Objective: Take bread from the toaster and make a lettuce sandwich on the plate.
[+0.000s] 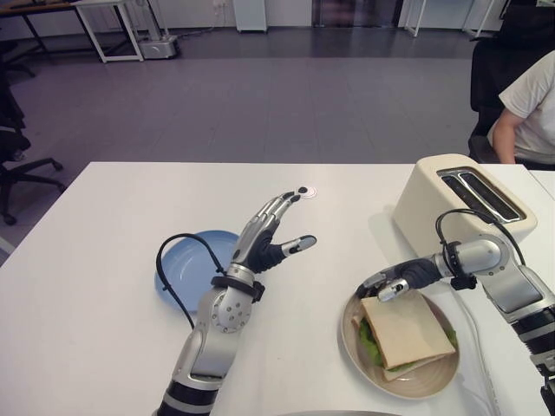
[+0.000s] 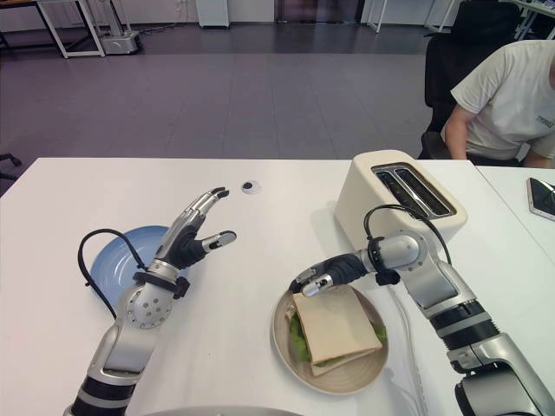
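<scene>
Table [image 1: 95,260]: white; it spans the lower two thirds of the frame
Toaster [image 1: 431,206]: cream; upper right of the table; upright, its two slots facing up and dark
Plate [image 1: 346,340]: beige; lower right, just below the toaster and apart from it
Sandwich [image 1: 408,331]: on the plate; one slice of bread lies flat on top, another shows under it at the lower edge
Lettuce [image 1: 371,343]: green; it sticks out between the slices on the sandwich's left side and at its lower edge
Right hand [image 2: 323,276]: right of centre, low over the plate's upper left rim, at the upper left corner of the top slice; I cannot tell whether it grips the bread or merely touches it
Left hand [image 1: 270,232]: centre of the frame, raised off the table; fingers stretched out and spread towards the upper right, holding nothing
Blue plate [image 2: 121,258]: left of centre, flat on the table; the left wrist stands over its right edge
Disc [image 1: 305,191]: small, round, black and white; on the table just above the left fingertips
</scene>
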Tool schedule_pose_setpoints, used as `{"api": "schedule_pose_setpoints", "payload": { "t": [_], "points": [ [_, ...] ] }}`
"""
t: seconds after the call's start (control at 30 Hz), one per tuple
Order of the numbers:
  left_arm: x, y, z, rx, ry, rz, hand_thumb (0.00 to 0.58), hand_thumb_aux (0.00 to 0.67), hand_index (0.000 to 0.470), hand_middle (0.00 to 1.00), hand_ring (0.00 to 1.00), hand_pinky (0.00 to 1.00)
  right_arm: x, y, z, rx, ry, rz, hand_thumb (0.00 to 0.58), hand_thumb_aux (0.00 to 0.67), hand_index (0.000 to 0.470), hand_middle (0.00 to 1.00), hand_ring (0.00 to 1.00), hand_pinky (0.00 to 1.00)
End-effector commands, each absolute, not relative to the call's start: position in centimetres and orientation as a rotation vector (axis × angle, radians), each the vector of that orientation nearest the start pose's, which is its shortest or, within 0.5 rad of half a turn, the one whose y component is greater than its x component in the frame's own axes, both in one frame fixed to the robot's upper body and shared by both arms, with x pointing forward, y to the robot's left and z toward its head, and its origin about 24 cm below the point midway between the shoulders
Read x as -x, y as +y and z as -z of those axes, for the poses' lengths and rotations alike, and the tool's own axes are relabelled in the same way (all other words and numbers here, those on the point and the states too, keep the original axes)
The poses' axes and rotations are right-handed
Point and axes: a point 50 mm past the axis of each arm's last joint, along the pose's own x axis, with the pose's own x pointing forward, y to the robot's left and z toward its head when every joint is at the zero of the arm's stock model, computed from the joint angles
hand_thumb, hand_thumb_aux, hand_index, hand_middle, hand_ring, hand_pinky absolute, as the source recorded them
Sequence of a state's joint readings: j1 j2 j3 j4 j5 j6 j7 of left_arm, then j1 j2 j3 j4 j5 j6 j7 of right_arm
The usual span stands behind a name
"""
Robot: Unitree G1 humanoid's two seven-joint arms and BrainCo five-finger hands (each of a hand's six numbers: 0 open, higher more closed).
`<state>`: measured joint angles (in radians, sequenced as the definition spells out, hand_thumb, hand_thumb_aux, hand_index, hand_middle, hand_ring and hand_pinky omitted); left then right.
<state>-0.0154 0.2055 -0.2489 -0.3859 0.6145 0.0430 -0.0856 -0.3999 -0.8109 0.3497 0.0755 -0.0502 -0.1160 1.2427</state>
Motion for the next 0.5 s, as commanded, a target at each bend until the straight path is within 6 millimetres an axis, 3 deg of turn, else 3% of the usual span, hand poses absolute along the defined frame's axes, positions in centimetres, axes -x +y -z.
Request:
{"api": "schedule_pose_setpoints", "payload": {
  "t": [0.03,0.13,0.23,0.5],
  "points": [
    [-22.0,8.1,-12.9,-0.752,-0.494,0.456,0.0,0.0,0.0,0.0,0.0,0.0,-28.0,-18.6,-11.7,1.018,0.255,-1.369,0.0,0.0,0.0,0.0,0.0,0.0],
    [-19.5,5.5,-13.2,-0.722,-0.595,0.727,0.0,0.0,0.0,0.0,0.0,0.0,-29.5,-18.7,-12.8,0.997,0.215,-1.276,0.0,0.0,0.0,0.0,0.0,0.0],
    [-17.2,3.8,-12.1,-0.708,-0.603,1.001,0.0,0.0,0.0,0.0,0.0,0.0,-31.4,-18.9,-13.8,0.947,0.183,-1.127,0.0,0.0,0.0,0.0,0.0,0.0],
    [-16.2,2.1,-8.8,-0.733,-0.485,1.238,0.0,0.0,0.0,0.0,0.0,0.0,-33.1,-19.0,-14.9,0.847,0.168,-1.022,0.0,0.0,0.0,0.0,0.0,0.0]
  ]
}}
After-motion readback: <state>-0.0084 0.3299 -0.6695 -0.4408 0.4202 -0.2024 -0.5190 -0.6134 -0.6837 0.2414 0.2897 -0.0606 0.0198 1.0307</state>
